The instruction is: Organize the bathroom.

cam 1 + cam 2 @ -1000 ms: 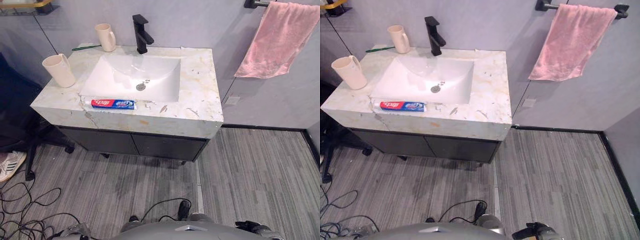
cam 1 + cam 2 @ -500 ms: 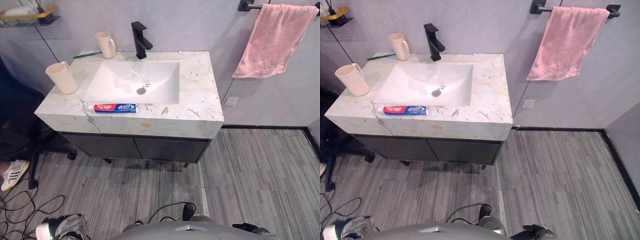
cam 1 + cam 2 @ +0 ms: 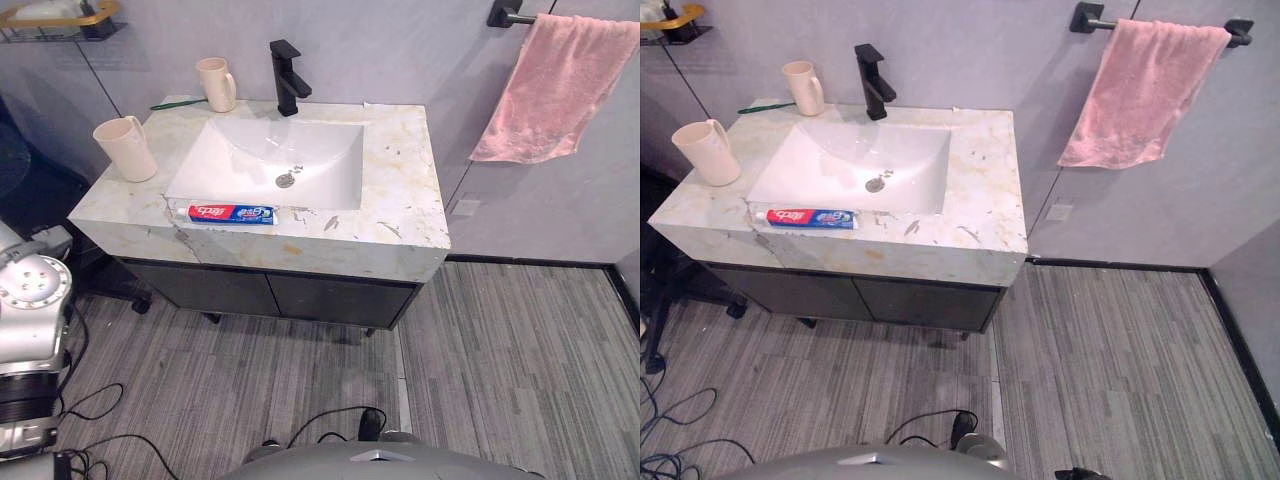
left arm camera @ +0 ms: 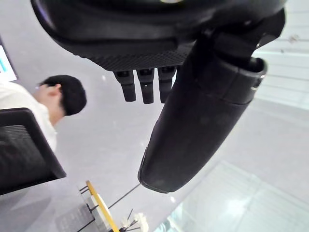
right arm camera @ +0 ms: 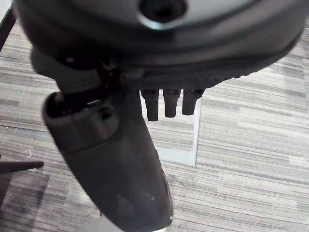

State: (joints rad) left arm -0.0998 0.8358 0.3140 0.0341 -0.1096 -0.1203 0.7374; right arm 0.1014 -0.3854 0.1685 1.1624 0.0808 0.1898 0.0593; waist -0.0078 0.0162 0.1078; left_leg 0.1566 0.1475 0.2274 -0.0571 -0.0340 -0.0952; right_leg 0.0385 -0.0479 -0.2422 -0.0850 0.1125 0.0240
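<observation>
A red and blue toothpaste tube (image 3: pixel 231 213) lies on the marble vanity top (image 3: pixel 400 190), at its front edge before the white basin (image 3: pixel 270 160). A cream cup (image 3: pixel 125 148) stands at the top's left end. A second cream cup (image 3: pixel 216 84) stands at the back beside a green toothbrush (image 3: pixel 175 102) and the black tap (image 3: pixel 288 77). My left hand (image 4: pixel 203 121) points up along the wall, fingers relaxed, holding nothing. My right hand (image 5: pixel 116 159) hangs over the striped floor, open and empty.
A pink towel (image 3: pixel 560 90) hangs from a black bar on the right wall. A gold-edged shelf (image 3: pixel 60 15) sits high on the left wall. A black chair (image 3: pixel 30 190) stands left of the vanity. A seated person (image 4: pixel 63 94) shows in the left wrist view.
My left arm has risen into the left eye view at the lower left. The camera has shifted a little. Nothing on the vanity has moved.
</observation>
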